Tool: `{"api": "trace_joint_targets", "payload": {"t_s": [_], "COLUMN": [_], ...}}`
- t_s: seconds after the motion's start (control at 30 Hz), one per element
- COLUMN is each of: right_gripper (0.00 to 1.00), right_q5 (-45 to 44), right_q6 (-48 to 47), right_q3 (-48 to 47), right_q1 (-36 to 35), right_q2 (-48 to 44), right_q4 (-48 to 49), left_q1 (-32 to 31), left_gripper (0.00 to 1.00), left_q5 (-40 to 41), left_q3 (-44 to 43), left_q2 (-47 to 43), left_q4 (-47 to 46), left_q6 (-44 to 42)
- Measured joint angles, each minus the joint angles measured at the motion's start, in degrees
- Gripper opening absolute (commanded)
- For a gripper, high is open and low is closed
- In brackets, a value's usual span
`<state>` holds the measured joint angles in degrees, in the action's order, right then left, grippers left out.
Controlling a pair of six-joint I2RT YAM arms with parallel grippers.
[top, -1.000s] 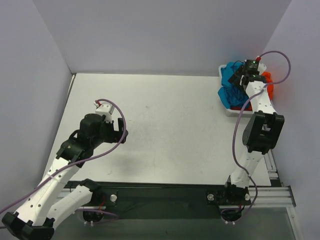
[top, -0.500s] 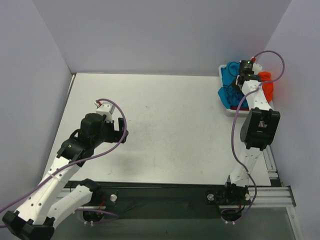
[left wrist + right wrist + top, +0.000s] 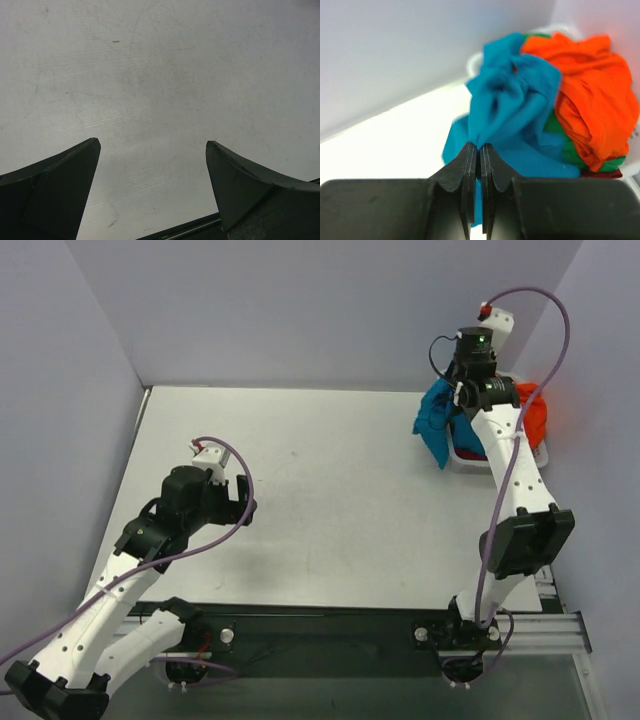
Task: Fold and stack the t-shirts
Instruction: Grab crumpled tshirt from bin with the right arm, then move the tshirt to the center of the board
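Note:
The teal blue t-shirt [image 3: 437,423] [image 3: 512,95] hangs bunched from my right gripper [image 3: 462,400] [image 3: 477,148], whose jaws are shut on a fold of it above the basket's left edge. An orange t-shirt [image 3: 530,412] [image 3: 592,95] lies in the white basket [image 3: 470,464], with green fabric [image 3: 551,125] and a strip of dark red [image 3: 600,173] under it. My left gripper [image 3: 240,498] [image 3: 152,147] hovers open over bare table at the left, nothing between its fingers.
The white basket stands at the table's back right corner, against the right wall. Grey walls close in the table on the left, back and right. A black rail [image 3: 330,625] runs along the near edge between the arm bases.
My right gripper shut on the teal shirt in the basket, then rose and moved left, pulling the shirt up over the basket's edge. The left arm has not moved.

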<state>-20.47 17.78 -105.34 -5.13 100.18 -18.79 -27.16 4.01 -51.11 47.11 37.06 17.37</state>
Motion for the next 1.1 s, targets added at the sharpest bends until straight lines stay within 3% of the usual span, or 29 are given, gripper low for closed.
{"api": "trace_joint_targets", "payload": {"t_s": [0.27,0.47,0.57,0.7,0.73,0.87,0.93,1.0,1.1], "right_gripper": [0.0,0.01,0.12,0.55,0.61,0.68,0.72,0.72,0.69], "right_q5": [-2.49,-2.25,-2.01,0.35,2.14,11.02,12.07,11.76,10.43], "right_q6": [-5.84,-8.9,-8.76,-5.88,-4.37,2.25,5.01,6.84,10.67], "right_q3": [-0.13,-0.04,1.77,9.18,11.58,23.08,30.95,38.88,50.03], "right_q1": [-15.23,-28.76,-30.67,-28.33,-26.67,-17.51,-15.37,-17.68,-27.06], "right_q2": [-16.59,-23.96,-25.35,-24.7,-23.98,-20.41,-19.93,-21.88,-27.58], "right_q4": [0.13,1.79,2.75,4.48,4.87,4.98,4.72,3.87,3.32], "left_q1": [0.35,0.7,0.7,0.72,0.72,0.74,0.72,0.59,-1.53], "left_gripper": [1.0,1.0,1.0,1.0,1.0,1.0,0.93,0.9,0.87], "left_q5": [0.55,1.14,1.29,0.96,0.63,-0.94,-1.7,-2.36,-3.04], "left_q3": [0.0,0.0,-0.02,-0.44,-0.52,-0.44,0.63,3.32,9.7], "left_q2": [-0.07,-0.5,-0.76,-1.46,-1.73,-2.69,-2.91,-3.06,-2.56], "left_q4": [0.0,0.02,0.04,0.28,0.28,0.13,-0.59,-1.81,-4.09], "left_q6": [0.04,0.46,1.03,2.75,3.3,6.16,8.0,10.03,14.69]}}
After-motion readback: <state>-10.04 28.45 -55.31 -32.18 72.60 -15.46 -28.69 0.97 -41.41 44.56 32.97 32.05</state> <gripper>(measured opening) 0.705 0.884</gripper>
